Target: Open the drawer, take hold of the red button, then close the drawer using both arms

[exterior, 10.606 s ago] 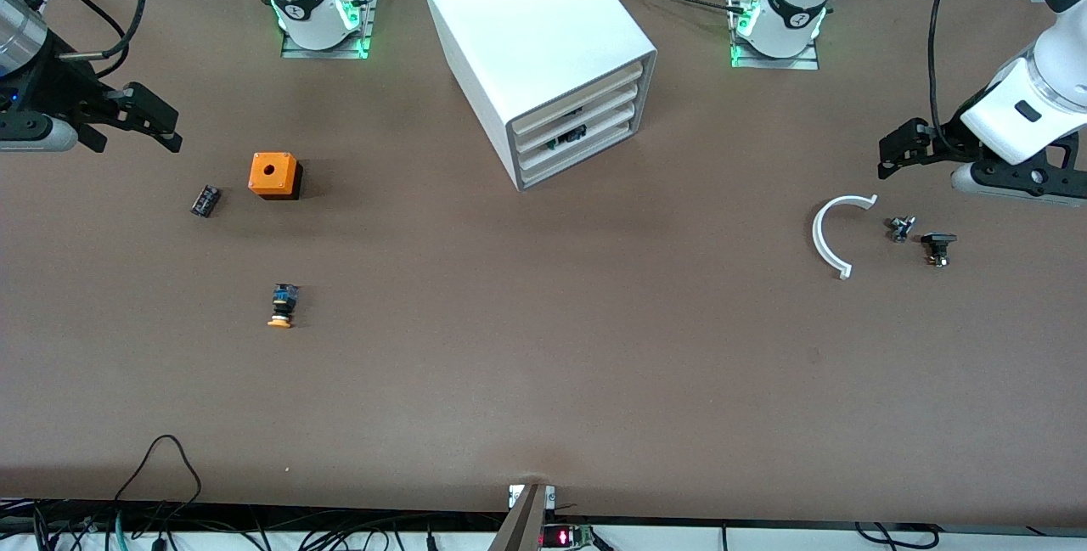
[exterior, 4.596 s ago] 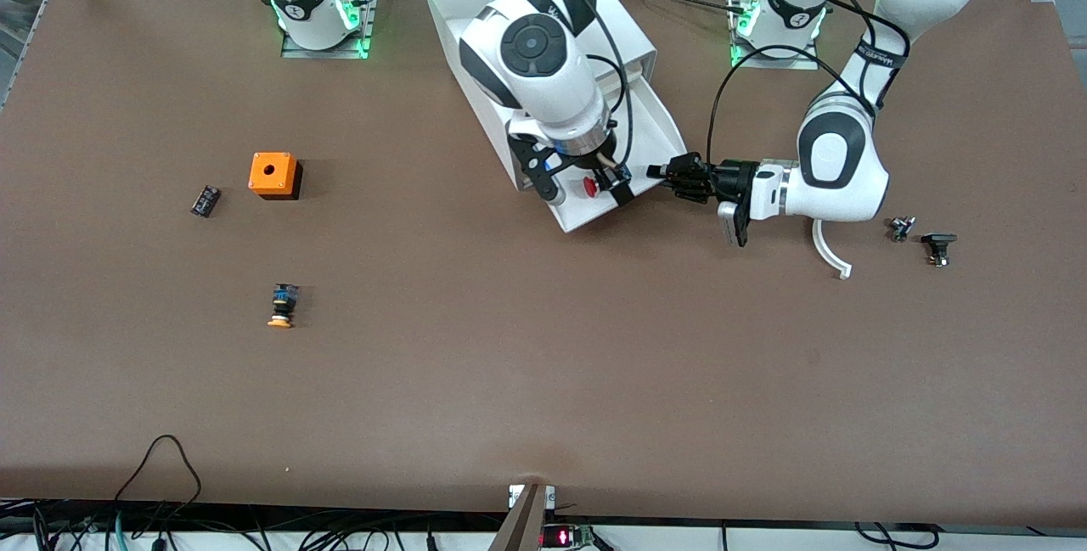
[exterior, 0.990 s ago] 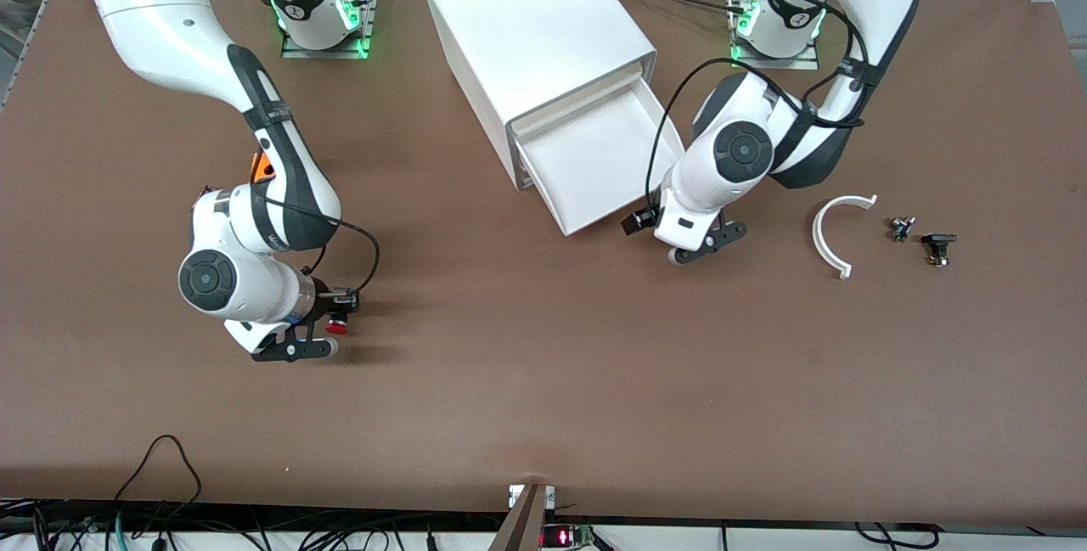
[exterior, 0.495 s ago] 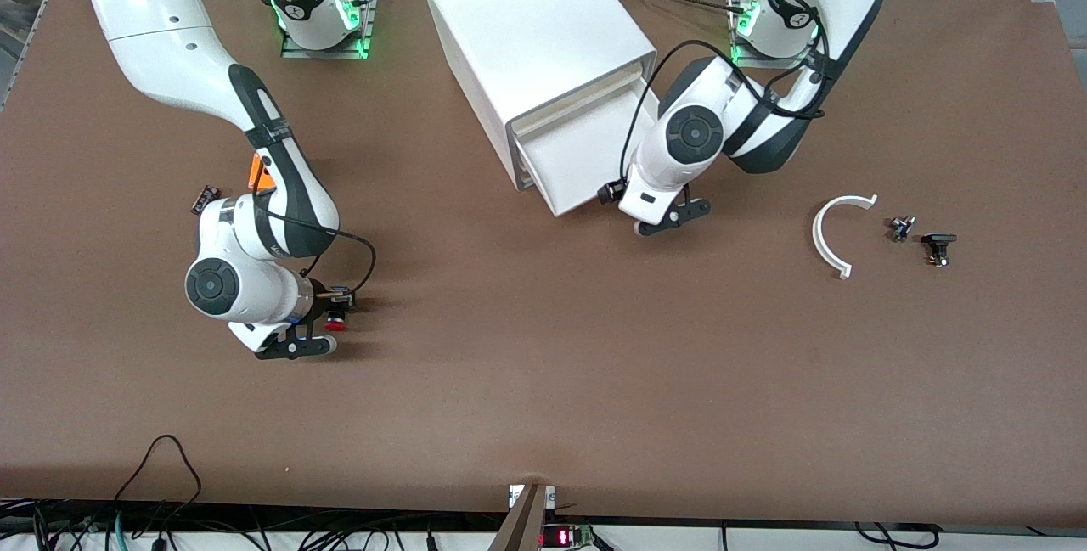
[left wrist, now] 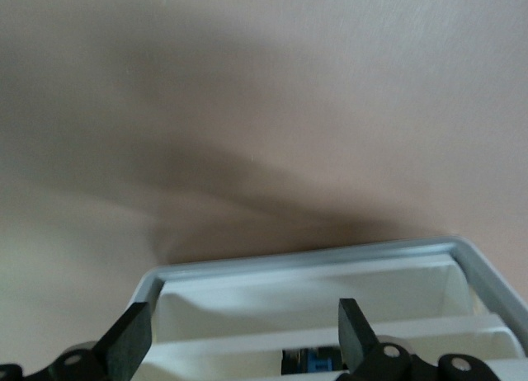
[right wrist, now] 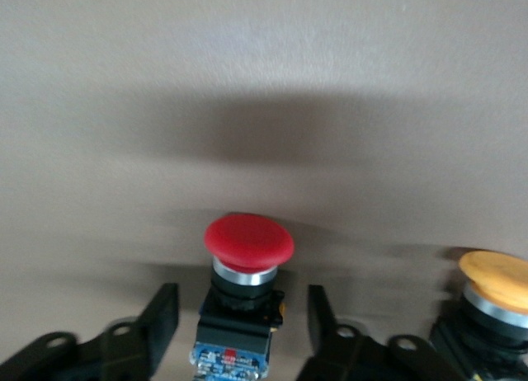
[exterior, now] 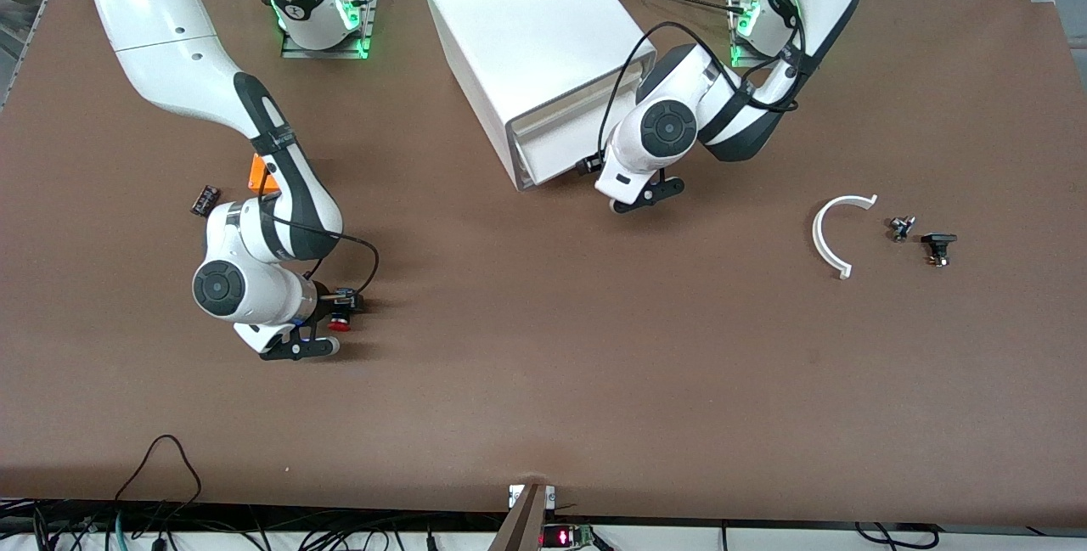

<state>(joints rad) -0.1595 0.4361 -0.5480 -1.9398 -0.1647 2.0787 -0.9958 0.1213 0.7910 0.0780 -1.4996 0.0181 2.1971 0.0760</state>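
**Button sits between the right jaws; left gripper squared up to the drawer front**

Right gripper (right wrist: 235,327): jaws apart, one finger on each side of the button (right wrist: 244,270), small gaps showing both sides, so not clamped. The button lies on the table (exterior: 543,381) with its long axis running across under the fingertips, square to the jaw opening: blue and black body toward the arm, red cap pointing out to one side. In the front view the red cap pokes out of the right gripper (exterior: 333,318) on its side toward the table's middle. A like button with an orange-yellow cap (right wrist: 495,294) lies just beside the right gripper, parallel to the red one and outside the jaws. My read: this is a release, not a pick. Any retreat should go straight up or back along the body axis, to avoid clipping either cap.

Left gripper (left wrist: 239,344): jaws apart, nothing between them. It's at the front of the drawer unit (exterior: 543,50), over the drawer (exterior: 552,152), which looks almost fully in. The wrist view shows the cabinet's face straight ahead of the fingertips, a small blue and black part visible in a slot between shelves. Left arm is clearly the closer one to the drawer. The remaining push runs along the drawer's slide axis, into the cabinet.
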